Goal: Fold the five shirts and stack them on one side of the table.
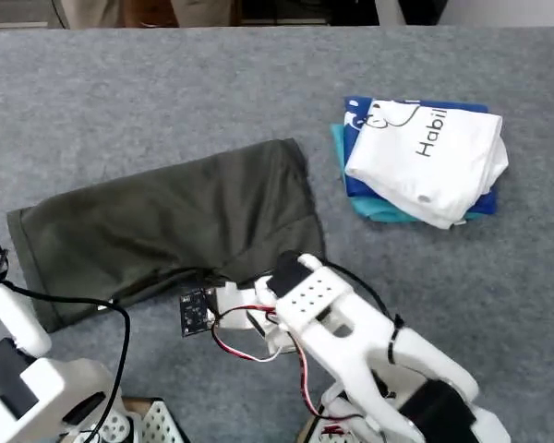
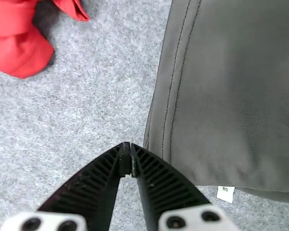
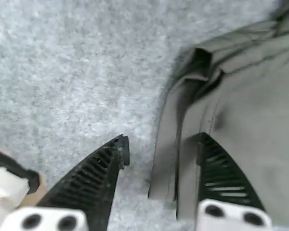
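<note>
Olive shirt lies flat on the gray table. Left gripper pinched closed, empty, just beside its hem; red shirt near. Right gripper wide apart, gripping nothing, straddling olive shirt's near edge. Right of olive shirt, apart: folded stack, white shirt on top.

A table is seen from above, covered across its whole top in a grey, felt-like fabric with a slightly nubby pile. Beyond its far edge a narrow strip of the room is shown. Tan shapes are seen there toward the left, a dark patch in the middle and a pale area at the right. What these are cannot be told. At the near edge a white plate with rows of holes is set.
</note>
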You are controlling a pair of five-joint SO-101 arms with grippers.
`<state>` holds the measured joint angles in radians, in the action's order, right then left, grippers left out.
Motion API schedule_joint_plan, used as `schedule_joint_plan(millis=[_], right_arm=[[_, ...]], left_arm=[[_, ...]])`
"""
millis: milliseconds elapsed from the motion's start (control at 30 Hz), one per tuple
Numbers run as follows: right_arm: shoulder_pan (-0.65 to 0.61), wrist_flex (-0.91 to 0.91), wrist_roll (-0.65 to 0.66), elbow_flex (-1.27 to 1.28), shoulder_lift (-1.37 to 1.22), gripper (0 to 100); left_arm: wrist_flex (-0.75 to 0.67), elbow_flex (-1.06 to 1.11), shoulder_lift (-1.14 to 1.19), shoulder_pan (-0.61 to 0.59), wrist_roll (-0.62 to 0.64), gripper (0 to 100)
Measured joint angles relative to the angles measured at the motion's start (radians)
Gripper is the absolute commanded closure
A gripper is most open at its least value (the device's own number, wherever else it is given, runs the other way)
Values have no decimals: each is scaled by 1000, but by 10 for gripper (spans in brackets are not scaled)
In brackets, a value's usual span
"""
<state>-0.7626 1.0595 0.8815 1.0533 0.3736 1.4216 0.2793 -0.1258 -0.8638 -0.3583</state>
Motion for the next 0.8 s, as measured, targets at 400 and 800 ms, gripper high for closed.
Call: schedule_joint_plan(millis=[400,800], right_arm=[[143,-51,0,-187,-253,987],[215,14,0,-333,-296,997]], left_arm=[[0,0,0,0,0,980],[0,0,0,0,0,980]])
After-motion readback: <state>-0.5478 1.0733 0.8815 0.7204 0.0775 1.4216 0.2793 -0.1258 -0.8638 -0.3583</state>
